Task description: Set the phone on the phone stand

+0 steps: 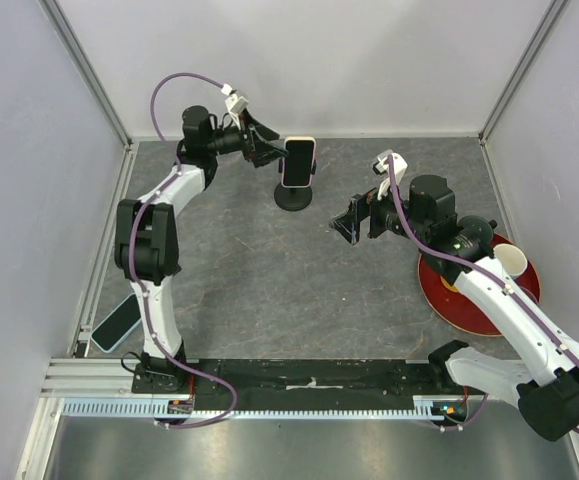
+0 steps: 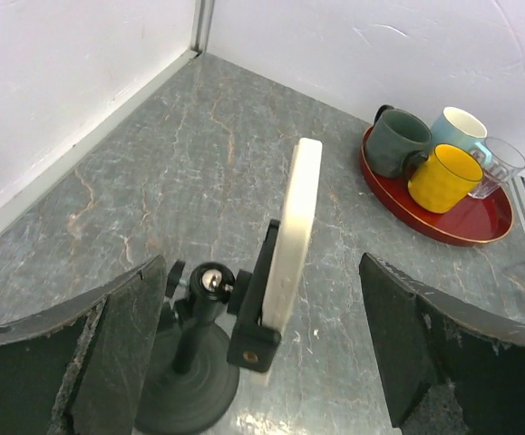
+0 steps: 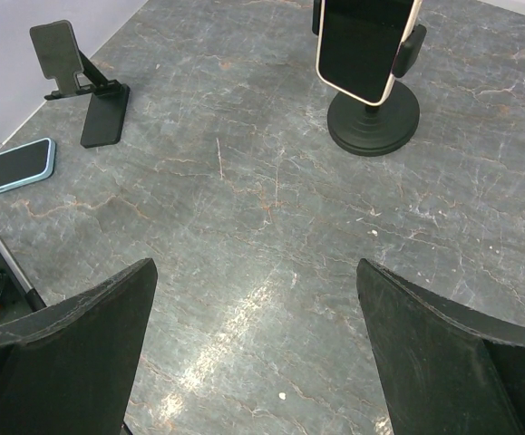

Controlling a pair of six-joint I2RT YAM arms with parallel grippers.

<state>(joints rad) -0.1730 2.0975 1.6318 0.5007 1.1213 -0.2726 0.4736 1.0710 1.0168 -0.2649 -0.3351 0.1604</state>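
A phone in a white case (image 1: 298, 160) sits clamped upright in a black round-based phone stand (image 1: 293, 197) at the back middle of the table. My left gripper (image 1: 272, 150) is open just left of and behind the phone. In the left wrist view the phone's white edge (image 2: 296, 231) and the stand's clamp and ball joint (image 2: 209, 283) lie between my open fingers (image 2: 108, 353), untouched. My right gripper (image 1: 342, 222) is open and empty, apart to the right of the stand. The right wrist view shows the phone's dark screen (image 3: 362, 45) and the stand base (image 3: 374, 118) far ahead.
A red tray (image 1: 499, 315) with mugs stands at the right; it also shows in the left wrist view (image 2: 466, 231). A second phone in a light blue case (image 1: 116, 325) lies at the near left. A black folding stand (image 3: 85, 86) stands near it.
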